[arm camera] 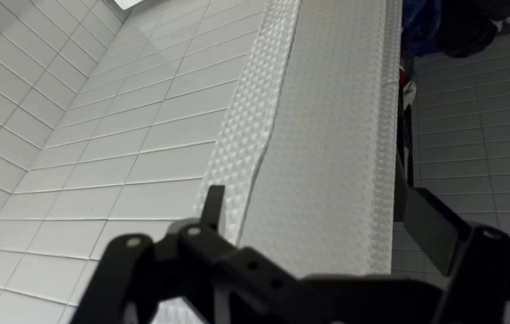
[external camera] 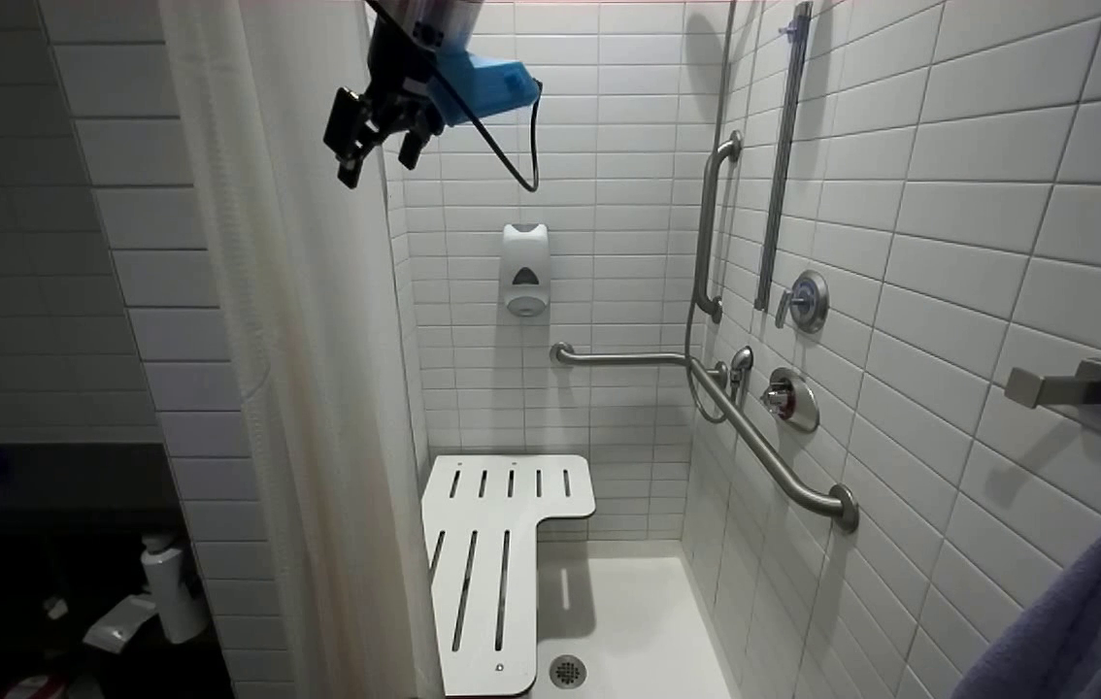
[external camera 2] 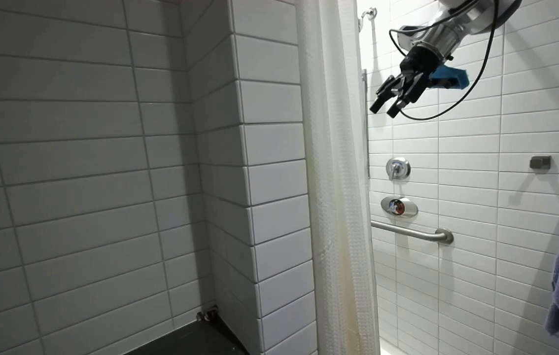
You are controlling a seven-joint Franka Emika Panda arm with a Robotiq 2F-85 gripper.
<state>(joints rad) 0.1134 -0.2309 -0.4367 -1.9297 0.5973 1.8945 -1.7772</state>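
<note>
The end effector (arm camera: 321, 218) is released, its grip spread wide, up high near the shower curtain (external camera: 317, 388); in the wrist view the curtain's cloth shows across that gap, though whether the two touch cannot be told. In both exterior views the curtain hangs down beside the end of a white tiled wall (external camera 2: 277, 143). In an exterior view a slotted white seat (external camera: 485, 563), its edge partly hidden by the curtain, sits below a soap dispenser (external camera: 524, 252), a steel grab bar (external camera: 754, 440) runs well apart from the curtain, and a purple towel (external camera: 1094, 612) fills the lower right corner.
</note>
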